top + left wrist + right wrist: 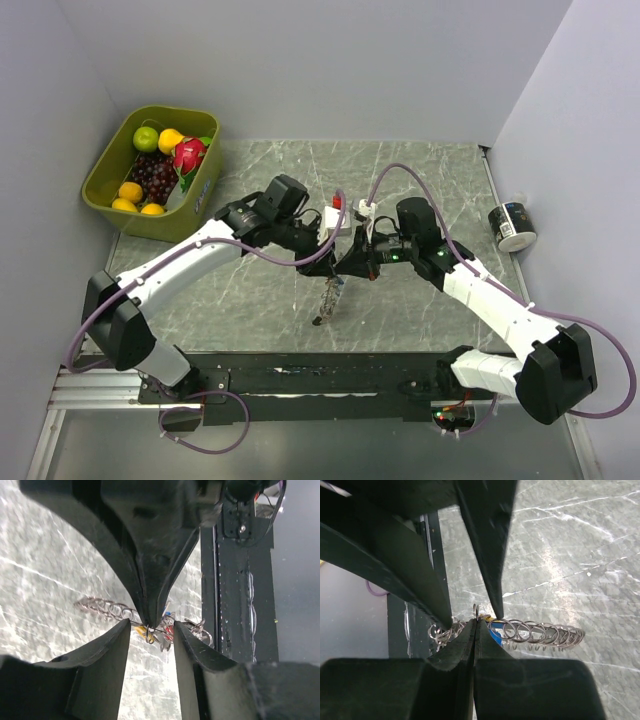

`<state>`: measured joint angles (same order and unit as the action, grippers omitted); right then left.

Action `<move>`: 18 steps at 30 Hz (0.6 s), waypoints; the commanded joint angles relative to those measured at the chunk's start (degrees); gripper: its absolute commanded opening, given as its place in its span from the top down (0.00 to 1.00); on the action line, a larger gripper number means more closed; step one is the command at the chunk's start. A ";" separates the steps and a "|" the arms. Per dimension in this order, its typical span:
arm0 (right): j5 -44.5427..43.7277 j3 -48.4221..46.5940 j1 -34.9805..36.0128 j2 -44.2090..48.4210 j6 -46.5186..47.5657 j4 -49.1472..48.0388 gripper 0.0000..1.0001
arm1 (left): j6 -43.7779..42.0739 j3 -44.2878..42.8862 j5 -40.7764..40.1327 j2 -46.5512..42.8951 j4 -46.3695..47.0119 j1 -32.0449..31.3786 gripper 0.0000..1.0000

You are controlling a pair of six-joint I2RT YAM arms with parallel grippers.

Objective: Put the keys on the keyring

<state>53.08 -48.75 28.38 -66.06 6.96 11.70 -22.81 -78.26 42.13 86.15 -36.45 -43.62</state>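
My two grippers meet tip to tip above the middle of the table. My right gripper (475,621) (352,262) is shut on a thin wire end of the keyring (535,632), a silvery row of small loops (328,295) that hangs under the grippers. Keys with a blue head (496,636), a yellow head (145,633) and a red head (170,630) dangle by the pinch point. My left gripper (151,625) (330,255) is open, and its fingers (490,555) stand on either side of the right gripper's shut tip (150,580). I cannot tell whether they touch the ring.
A green bin of fruit (105,185) stands at the back left. A small black-and-white can (512,226) lies at the right edge by the wall. A black rail (330,380) runs along the near edge. Walls close in left, back and right.
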 commanded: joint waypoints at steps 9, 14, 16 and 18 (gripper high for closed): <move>1.50 -1.96 0.45 2.52 0.86 -2.83 1.00 | -1.01 -2.60 -3.55 2.09 -3.54 -0.59 0.75; 1.68 -1.79 0.45 2.34 0.86 -3.09 1.00 | -0.49 -2.43 -3.11 2.36 -2.40 -0.59 0.99; 1.24 -1.61 0.45 2.43 0.69 -3.27 1.00 | 0.13 -1.81 -3.37 1.92 -0.48 -0.51 0.99; 1.24 -1.26 0.45 2.60 0.51 -3.62 1.00 | 0.83 -0.50 -3.11 0.69 1.19 -0.51 0.99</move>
<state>52.73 -48.75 28.38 -65.65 7.64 11.77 -22.81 -78.56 39.27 88.03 -39.00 -43.90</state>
